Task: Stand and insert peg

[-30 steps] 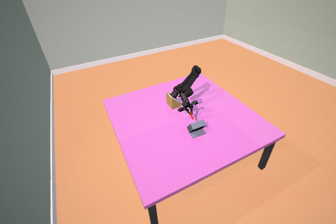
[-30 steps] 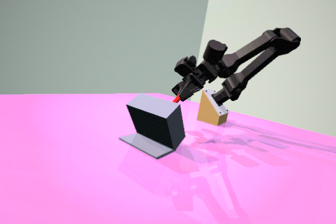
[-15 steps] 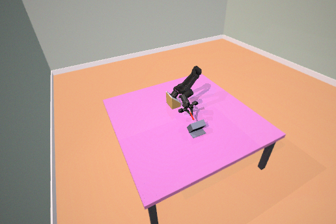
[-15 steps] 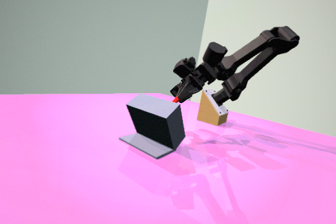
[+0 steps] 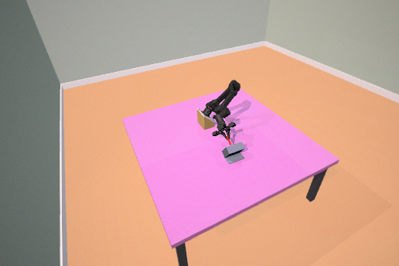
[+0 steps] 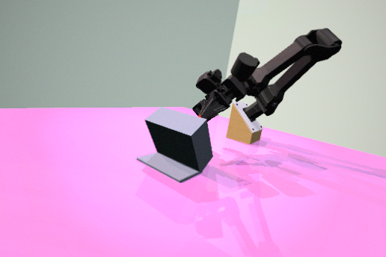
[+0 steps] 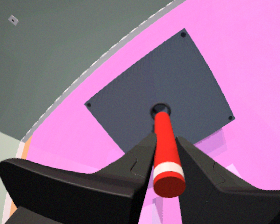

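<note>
Gripping firmly the red peg (image 5: 229, 140) (image 6: 200, 116) (image 7: 166, 142) between the closed-in fingers of the gripper (image 5: 227, 136) (image 6: 203, 116) (image 7: 164, 140). Pointing its plain end toward the hole (image 7: 160, 110) in the dark sloped panel (image 5: 233, 148) (image 6: 202, 146) (image 7: 156, 75), very near; whether touching, cannot tell.

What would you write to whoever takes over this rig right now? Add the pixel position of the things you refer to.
Gripper: the black parallel-jaw gripper (image 5: 227, 134) (image 6: 202, 113) (image 7: 164, 140) is shut on the red cylindrical peg with a white band (image 5: 229, 141) (image 7: 166, 137), banded end toward the wrist camera.
Job's things: the plain end points at the round hole (image 7: 161, 108) in the dark grey sloped panel (image 5: 234, 148) (image 6: 203, 146) (image 7: 136, 95); whether it has entered is unclear.
Done: peg held and roughly lined up. These views don't show whether it was stood up and released first.
Left: push to the bottom along the hole's direction, let go, move away.
</note>
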